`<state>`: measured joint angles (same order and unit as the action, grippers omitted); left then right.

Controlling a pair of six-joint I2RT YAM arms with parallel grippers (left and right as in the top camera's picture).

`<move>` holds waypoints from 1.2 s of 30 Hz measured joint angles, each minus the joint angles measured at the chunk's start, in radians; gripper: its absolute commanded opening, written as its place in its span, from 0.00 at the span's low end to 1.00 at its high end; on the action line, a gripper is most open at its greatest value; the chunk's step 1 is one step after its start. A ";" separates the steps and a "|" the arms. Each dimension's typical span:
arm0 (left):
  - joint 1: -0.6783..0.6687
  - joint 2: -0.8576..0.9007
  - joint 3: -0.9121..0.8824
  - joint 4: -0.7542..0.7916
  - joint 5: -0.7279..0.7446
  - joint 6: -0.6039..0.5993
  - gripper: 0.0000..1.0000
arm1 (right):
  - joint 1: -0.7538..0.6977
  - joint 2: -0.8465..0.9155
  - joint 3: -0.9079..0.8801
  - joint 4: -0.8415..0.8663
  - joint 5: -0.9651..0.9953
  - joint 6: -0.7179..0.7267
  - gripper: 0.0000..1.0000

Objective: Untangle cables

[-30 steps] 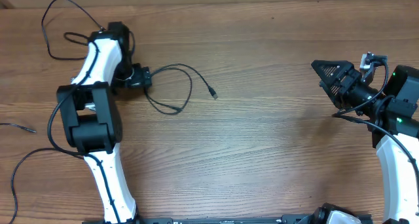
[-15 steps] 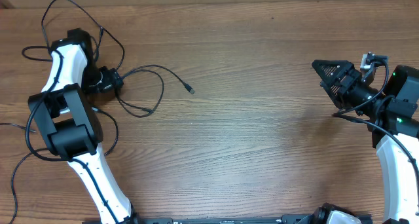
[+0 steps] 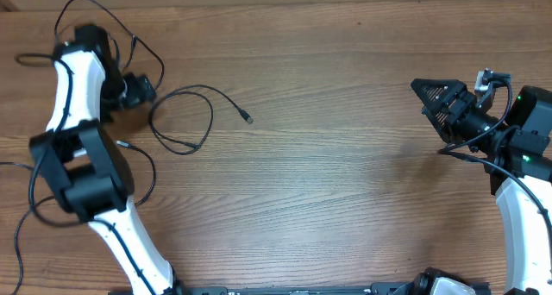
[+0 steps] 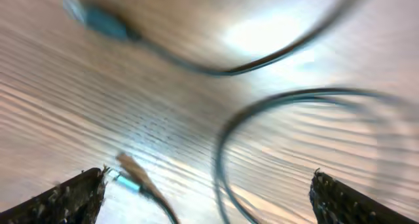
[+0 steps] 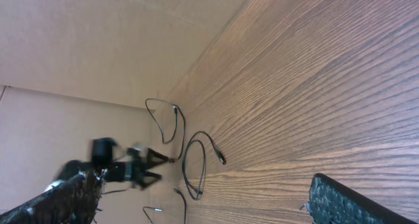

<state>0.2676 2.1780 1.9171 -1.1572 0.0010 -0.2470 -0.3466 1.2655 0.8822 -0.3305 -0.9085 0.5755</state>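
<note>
A brown wooden table (image 3: 345, 183) fills the overhead frame. The left arm (image 3: 82, 161) rises from the bottom edge and bends up into the upper left corner, its white and black links crossing over some of the cords. The right arm (image 3: 528, 200) stands along the right edge, with its black head pointing toward the frame's centre over bare wood.

The cables (image 3: 211, 116) all lie on the left side of the frame, well apart from the right arm. One forms an open loop just right of the left arm's wrist, and its line runs out to a small silver-tipped plug (image 3: 247, 118) left of centre. Another arcs around the top left corner, and more thin cord trails along the left edge and under the arm's lower links.

The left gripper (image 4: 208, 198) has its jaws spread as wide as they go and grips nothing – in the blurred left wrist view, a curved cord (image 4: 221, 145) and a plug end (image 4: 129, 175) lie on the wood between the fingertips. The right gripper (image 5: 206, 201) is likewise fully spread – empty, with wood grain and distant cords seen between its tips.
</note>
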 measured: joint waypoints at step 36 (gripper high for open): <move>-0.456 -0.540 0.100 -0.373 -0.164 -0.061 1.00 | 0.274 0.002 0.354 -0.657 0.749 -0.572 1.00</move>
<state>-0.1883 1.6382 2.0167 -1.5303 -0.1627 -0.3084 -0.0723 1.2671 1.2362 -0.9874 -0.1596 0.0032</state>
